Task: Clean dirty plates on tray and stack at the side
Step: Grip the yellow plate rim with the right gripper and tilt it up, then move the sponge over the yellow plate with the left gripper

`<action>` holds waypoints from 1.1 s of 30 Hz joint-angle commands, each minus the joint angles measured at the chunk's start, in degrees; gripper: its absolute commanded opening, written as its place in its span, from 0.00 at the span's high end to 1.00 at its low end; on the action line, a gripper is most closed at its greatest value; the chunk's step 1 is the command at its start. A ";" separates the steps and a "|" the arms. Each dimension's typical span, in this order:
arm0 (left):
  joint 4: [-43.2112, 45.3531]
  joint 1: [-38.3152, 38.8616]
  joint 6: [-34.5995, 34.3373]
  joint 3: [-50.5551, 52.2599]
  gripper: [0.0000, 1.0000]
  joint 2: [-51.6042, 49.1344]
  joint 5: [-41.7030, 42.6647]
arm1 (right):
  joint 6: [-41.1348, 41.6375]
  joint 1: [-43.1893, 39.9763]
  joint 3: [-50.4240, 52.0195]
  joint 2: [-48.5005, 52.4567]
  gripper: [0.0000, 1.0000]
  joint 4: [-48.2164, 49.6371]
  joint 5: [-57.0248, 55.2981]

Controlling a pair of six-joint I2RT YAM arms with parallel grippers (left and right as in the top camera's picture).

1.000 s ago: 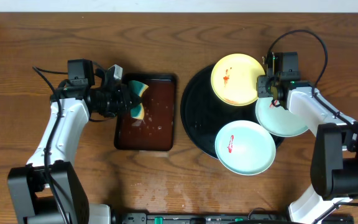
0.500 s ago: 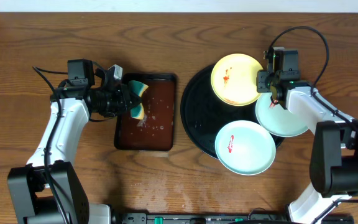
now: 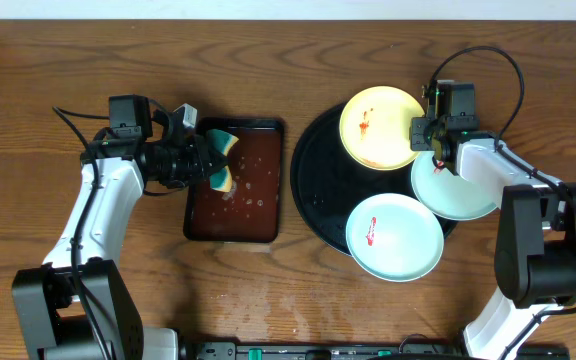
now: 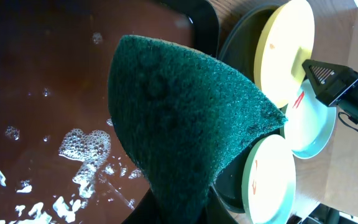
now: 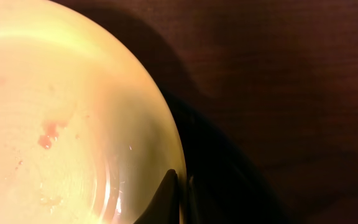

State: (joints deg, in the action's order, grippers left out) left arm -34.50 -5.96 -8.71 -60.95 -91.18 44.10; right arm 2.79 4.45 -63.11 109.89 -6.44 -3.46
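The yellow plate [image 3: 378, 125], marked with red smears, lies at the far side of the black tray [image 3: 318, 185]. The right gripper [image 3: 426, 140] has its jaws pinched on the plate's right rim, one tip inside the lip and one outside. The front mint plate [image 3: 395, 236] overhangs the tray's near edge, and the right mint plate [image 3: 463, 195] sits partly under the right arm. Over the sudsy brown tray [image 3: 258, 215] on the desk [image 3: 528, 60], the left gripper [image 3: 211, 162] has its jaws clamped on the sponge [image 3: 224, 160]. The plate looks stiff, light and glossy. It would likely be slick once wet, so a thin rim hold may let it pivot; a deeper bite on the lip seems safer.
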 commanded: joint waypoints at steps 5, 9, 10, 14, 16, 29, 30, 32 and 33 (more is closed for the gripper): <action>0.07 -0.09 1.22 -1.90 0.88 -0.02 -0.26 | 0.39 0.48 0.39 0.28 0.99 -0.22 0.13; 0.09 -0.09 1.22 -1.90 0.88 -0.02 -0.28 | 0.59 0.48 0.11 -0.39 0.99 0.46 5.09; 0.09 -0.09 1.22 -1.90 0.88 -0.02 -0.35 | 0.59 0.48 0.11 -1.16 0.99 0.76 8.61; -0.37 -0.07 1.14 -1.90 0.92 -0.02 -4.76 | 0.57 0.48 0.11 -4.96 0.99 -0.76 17.73; -0.55 -0.07 0.94 -1.92 0.92 0.00 -6.23 | 0.63 0.48 0.11 -6.71 0.99 -2.75 18.10; -5.03 6.34 -1.49 -7.96 0.92 0.00 -24.26 | 1.90 2.10 0.13 -8.50 0.99 -19.06 18.12; -5.90 7.63 -1.60 -8.98 0.93 0.00 -26.40 | 1.90 2.49 0.13 -8.50 0.99 -19.32 18.12; -6.88 10.32 -2.14 -10.67 0.93 0.00 -30.18 | 1.92 3.13 0.13 -8.50 0.99 -19.98 18.12; -6.78 11.69 -2.14 -11.17 0.92 0.00 -31.32 | 1.92 3.41 0.13 -8.50 0.99 -20.22 18.12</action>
State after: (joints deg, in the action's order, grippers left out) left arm -40.93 2.48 -9.85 -68.93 -91.20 20.88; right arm 4.12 6.72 -63.02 101.47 -26.13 13.56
